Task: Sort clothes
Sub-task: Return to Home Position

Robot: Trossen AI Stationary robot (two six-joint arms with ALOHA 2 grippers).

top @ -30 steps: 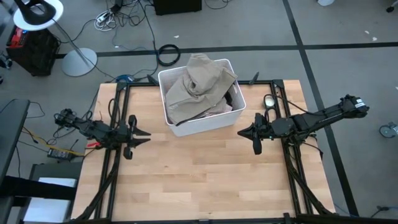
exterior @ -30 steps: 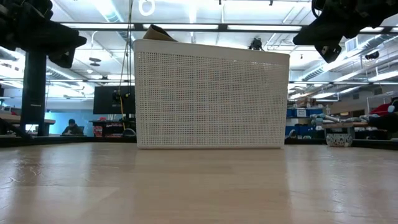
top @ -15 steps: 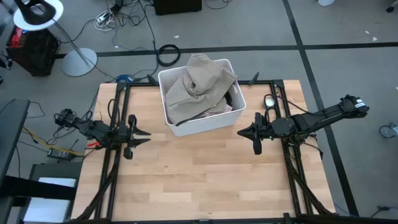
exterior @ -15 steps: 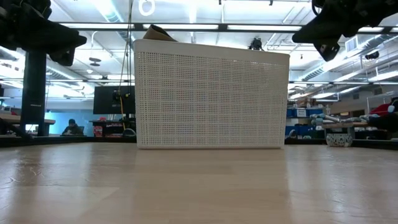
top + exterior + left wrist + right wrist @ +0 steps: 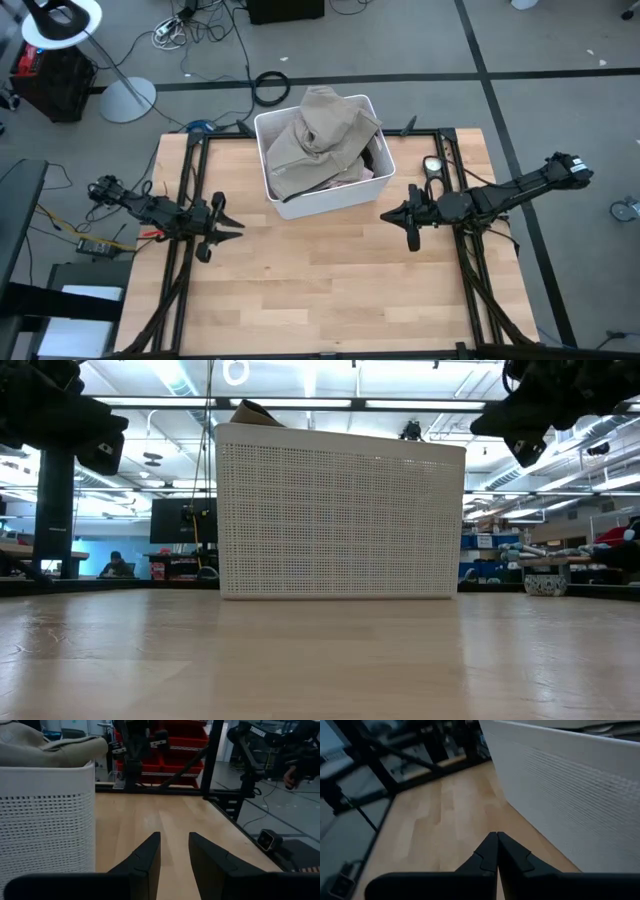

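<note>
A white perforated bin (image 5: 335,200) stands at the table's far middle. It holds the clothes. A large beige garment (image 5: 320,135) lies on top and spills over the far rim. A bit of pink cloth (image 5: 357,176) and a bit of black cloth (image 5: 375,155) show beneath it. The other garments are hidden. My left gripper (image 5: 236,228) hovers left of the bin, open and empty, and its fingers show a gap in the left wrist view (image 5: 174,842). My right gripper (image 5: 384,215) hovers right of the bin, shut and empty, as the right wrist view (image 5: 497,839) also shows.
Bare wooden tabletop (image 5: 320,280) lies between the bin and the near edge. Dark frame rails (image 5: 190,180) run along both sides of the table. A small round device (image 5: 433,163) sits at the right rail. The bin's wall (image 5: 340,510) fills the low view's middle.
My left gripper has shifted a little toward the table's near edge. The bin and the clothes have stayed still.
</note>
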